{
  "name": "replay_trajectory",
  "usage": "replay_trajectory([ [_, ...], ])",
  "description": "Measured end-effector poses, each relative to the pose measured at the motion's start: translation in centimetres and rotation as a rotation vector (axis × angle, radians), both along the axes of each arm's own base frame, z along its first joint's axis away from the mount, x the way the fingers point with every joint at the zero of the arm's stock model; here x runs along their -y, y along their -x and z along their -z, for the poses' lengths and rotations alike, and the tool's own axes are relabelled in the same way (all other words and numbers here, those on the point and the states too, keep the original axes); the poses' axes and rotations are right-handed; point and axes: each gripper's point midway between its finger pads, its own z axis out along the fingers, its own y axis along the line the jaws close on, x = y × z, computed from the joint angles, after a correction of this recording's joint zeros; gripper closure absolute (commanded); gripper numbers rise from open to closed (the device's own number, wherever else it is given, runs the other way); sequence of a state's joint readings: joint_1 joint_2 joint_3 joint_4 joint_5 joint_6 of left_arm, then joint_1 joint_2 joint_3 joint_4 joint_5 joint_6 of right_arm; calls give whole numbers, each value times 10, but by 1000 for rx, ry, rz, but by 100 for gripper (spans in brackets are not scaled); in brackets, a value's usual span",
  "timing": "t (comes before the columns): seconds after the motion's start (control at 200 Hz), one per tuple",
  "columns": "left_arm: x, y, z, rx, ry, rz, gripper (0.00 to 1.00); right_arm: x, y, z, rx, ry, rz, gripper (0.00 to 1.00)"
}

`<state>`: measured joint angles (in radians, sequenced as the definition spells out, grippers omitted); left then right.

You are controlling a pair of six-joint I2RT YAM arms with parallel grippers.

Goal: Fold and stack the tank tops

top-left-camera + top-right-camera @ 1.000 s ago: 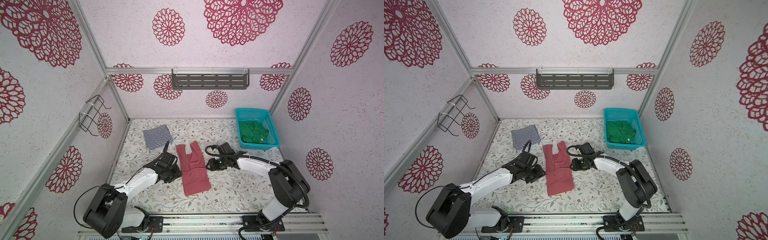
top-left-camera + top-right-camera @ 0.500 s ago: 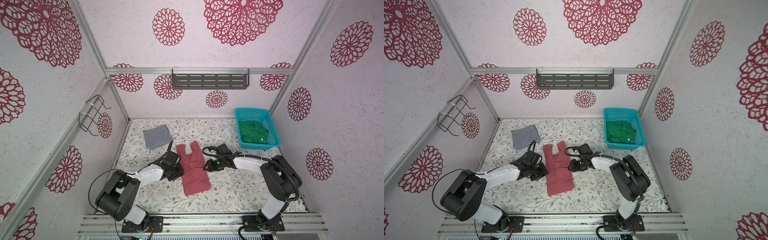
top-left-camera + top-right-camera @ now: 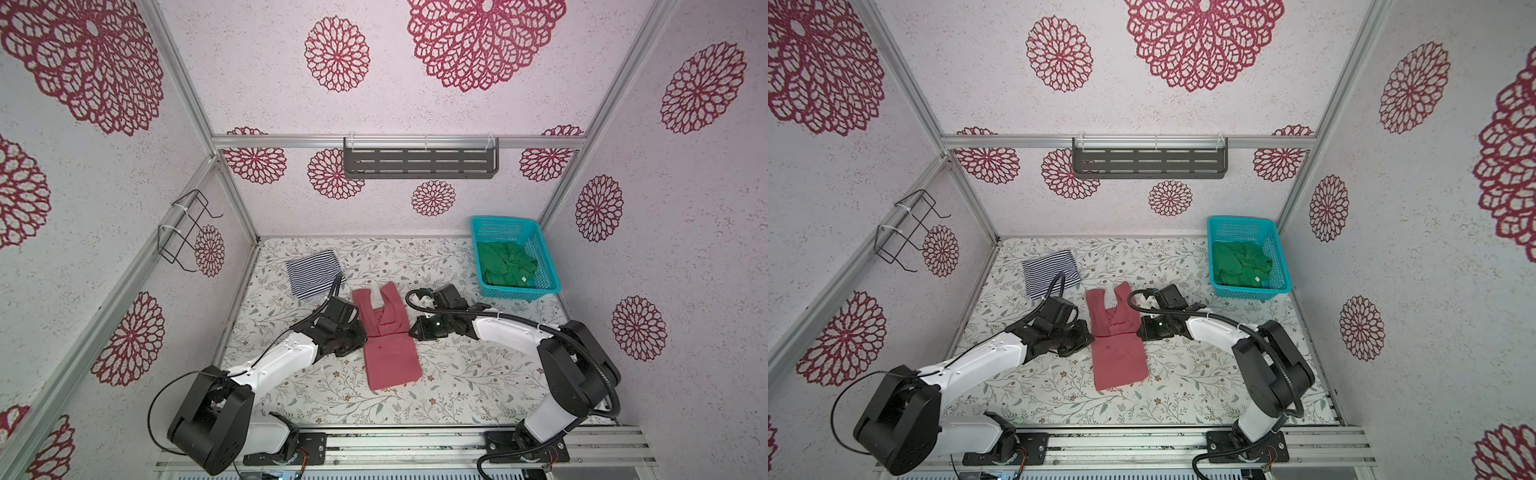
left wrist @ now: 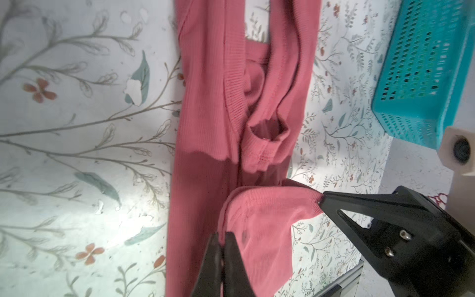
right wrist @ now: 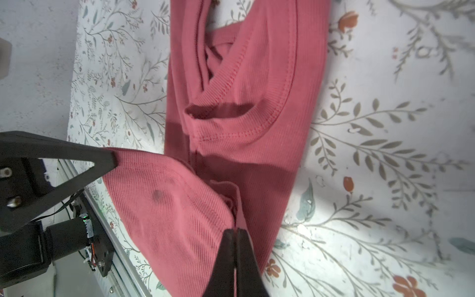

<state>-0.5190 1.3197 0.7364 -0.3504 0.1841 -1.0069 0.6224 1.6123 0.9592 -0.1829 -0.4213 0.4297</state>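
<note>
The dusty red-pink tank top (image 3: pixel 390 361) (image 3: pixel 1121 361) lies lengthwise mid-table, folded narrow, with its straps toward the back wall. My left gripper (image 3: pixel 360 337) (image 4: pixel 223 235) is shut on its left edge at mid-length. Opposite, my right gripper (image 3: pixel 412 332) (image 5: pixel 236 230) is shut on the right edge, and the cloth between them bulges up. The striped tank top (image 3: pixel 313 276) (image 3: pixel 1050 272) lies folded at the back left. A crumpled green tank top (image 3: pixel 505 266) (image 3: pixel 1241 264) sits in the basket.
The teal mesh basket (image 3: pixel 519 293) (image 3: pixel 1250 293) (image 4: pixel 424 64) stands at the back right corner. A grey shelf (image 3: pixel 419 162) hangs on the back wall and a wire rack (image 3: pixel 187 230) on the left wall. An aluminium rail (image 3: pixel 415 440) runs along the front edge.
Both grippers have closed in on the red-pink top's side edges and gone from open to shut, pinching the cloth. The top itself has barely shifted.
</note>
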Motion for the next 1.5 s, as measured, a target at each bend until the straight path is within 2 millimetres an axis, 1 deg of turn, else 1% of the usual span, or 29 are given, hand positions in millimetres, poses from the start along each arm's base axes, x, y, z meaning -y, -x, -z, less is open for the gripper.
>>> replay_trajectory([
  [0.065, -2, -4, -10, 31, -6, -5, 100, -1, -4, -10, 21, -6, 3, 100],
  [0.14, -6, -10, -15, 52, -12, -11, 100, -4, -12, -20, 48, -7, 10, 100],
  [0.22, -13, -17, -13, 54, -26, -26, 100, -7, -18, -29, 70, -7, 6, 100],
  [0.295, -20, -24, -5, 44, -46, -42, 100, -11, -25, -33, 85, -7, 2, 100],
  [0.395, -25, -35, 6, 31, -64, -53, 100, -14, -35, -26, 85, 7, -3, 100],
  [0.47, -27, -41, 17, 9, -73, -59, 100, -13, -41, -14, 64, 27, -2, 100],
  [0.565, -23, -51, 28, -11, -74, -49, 100, -12, -46, 3, 36, 51, -1, 99],
  [0.57, -23, -52, 29, -12, -75, -50, 99, -11, -46, 3, 35, 51, -1, 97],
  [0.575, -23, -52, 29, -13, -75, -49, 97, -11, -46, 5, 32, 53, -1, 93],
  [0.585, -23, -53, 30, -14, -75, -49, 94, -11, -46, 6, 29, 56, -1, 91],
  [0.595, -23, -54, 31, -15, -75, -48, 90, -11, -47, 8, 26, 58, 0, 84],
  [0.635, -22, -56, 35, -22, -82, -44, 76, -9, -47, 13, 14, 67, 2, 68],
  [0.65, -22, -57, 36, -25, -83, -44, 71, -9, -48, 15, 13, 71, 0, 64],
  [0.676, -23, -57, 38, -28, -88, -43, 62, -7, -49, 17, 6, 75, 3, 60],
  [0.701, -24, -57, 38, -28, -89, -45, 56, -5, -50, 19, 4, 82, 3, 58],
  [0.731, -26, -57, 38, -28, -96, -47, 52, -3, -50, 20, 3, 87, 2, 58],
  [0.776, -30, -57, 35, -24, -107, -51, 50, 1, -51, 18, 6, 92, 7, 58],
  [0.826, -35, -56, 29, -19, -123, -61, 50, 6, -51, 14, 12, 95, 11, 62],
  [0.886, -38, -55, 15, 1, -133, -68, 50, 12, -45, 6, 22, 93, 11, 68],
  [0.961, -37, -51, -4, 39, -129, -70, 53, 21, -25, -2, 14, 77, 4, 77],
  [1.021, -27, -43, -15, 58, -117, -50, 55, 28, -4, -7, 2, 58, -9, 82],
  [1.081, -9, -31, -17, 55, -99, -10, 57, 31, 18, -6, -18, 41, -31, 85],
  [1.126, 6, -19, -11, 40, -86, 27, 58, 30, 36, -3, -44, 25, -45, 85],
  [1.186, 22, 3, 5, -10, -71, 69, 60, 28, 56, 5, -82, 5, -65, 84],
  [1.271, 32, 34, 35, -102, -78, 105, 60, 25, 80, 19, -146, -15, -83, 76],
  [1.336, 31, 52, 53, -165, -97, 109, 60, 23, 88, 25, -169, -27, -90, 72],
  [1.381, 31, 59, 61, -193, -106, 107, 60, 21, 90, 26, -178, -40, -87, 69],
  [1.426, 31, 63, 65, -209, -108, 104, 60, 19, 90, 27, -173, -54, -88, 67],
  [1.496, 32, 63, 67, -213, -105, 99, 61, 15, 87, 29, -174, -70, -84, 66],
])
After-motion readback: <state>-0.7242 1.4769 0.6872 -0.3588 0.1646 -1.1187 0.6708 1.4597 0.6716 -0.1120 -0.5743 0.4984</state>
